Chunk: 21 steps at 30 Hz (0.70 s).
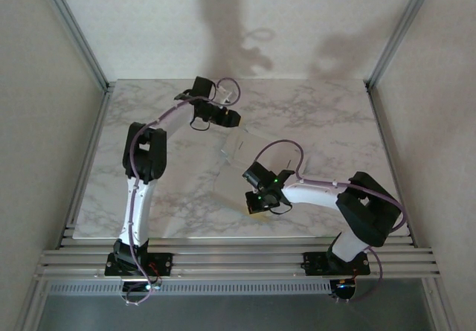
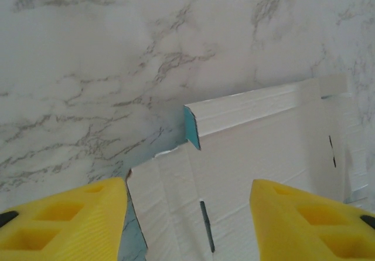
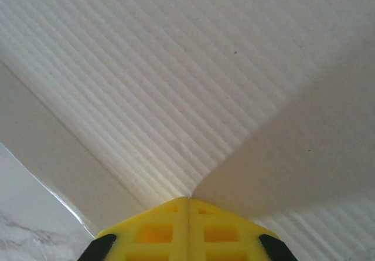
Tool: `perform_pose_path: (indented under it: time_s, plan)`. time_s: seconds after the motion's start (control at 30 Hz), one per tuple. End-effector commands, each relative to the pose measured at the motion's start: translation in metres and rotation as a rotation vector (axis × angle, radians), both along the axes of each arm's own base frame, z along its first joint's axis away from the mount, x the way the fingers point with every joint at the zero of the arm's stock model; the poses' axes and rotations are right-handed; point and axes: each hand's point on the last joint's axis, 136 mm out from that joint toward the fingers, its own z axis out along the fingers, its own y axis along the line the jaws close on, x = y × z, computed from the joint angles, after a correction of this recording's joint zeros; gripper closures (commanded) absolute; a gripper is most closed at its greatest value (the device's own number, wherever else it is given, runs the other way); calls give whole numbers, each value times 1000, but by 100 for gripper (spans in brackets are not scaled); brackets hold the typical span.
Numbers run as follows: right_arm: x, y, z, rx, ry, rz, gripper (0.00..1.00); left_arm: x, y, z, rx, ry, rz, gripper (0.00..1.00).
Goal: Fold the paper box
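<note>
Your paper box (image 1: pixel 238 149) lay pale side up near the middle of the table (image 1: pixel 327 115). One thin edge flap (image 2: pixel 252 109) stood up a bit; the rest looked flat, so I think most folds were left to do. Your left gripper (image 2: pixel 187 185) hung over it, fingers (image 2: pixel 70 214) wide apart, holding nothing. Your right gripper (image 3: pixel 188 201) was squeezed tight, its tip by the box.

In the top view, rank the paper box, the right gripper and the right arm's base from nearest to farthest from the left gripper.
Measured from the left gripper:
1. paper box, right beside it at mid-table.
2. right gripper, at the box's other end, toward the near edge.
3. right arm's base, on the rail at the near right.
</note>
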Motion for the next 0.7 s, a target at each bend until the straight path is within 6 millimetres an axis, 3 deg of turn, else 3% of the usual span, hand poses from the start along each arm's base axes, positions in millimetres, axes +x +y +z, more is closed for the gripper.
perform_pose_path:
  time_s: [0.0,0.27,0.5,0.67]
  plan:
    - [-60,-83,-31,-335,203,13,100,-6,5,-15,30,99,23,44]
    - [-63,-93,-25,-371,204,27,100,-7,22,-26,102,162,44,49]
    - [-63,-92,-27,-375,210,34,100,-26,13,-20,39,241,-60,48]
    - [-62,-91,-26,-375,209,40,100,-26,11,-30,46,287,-61,47]
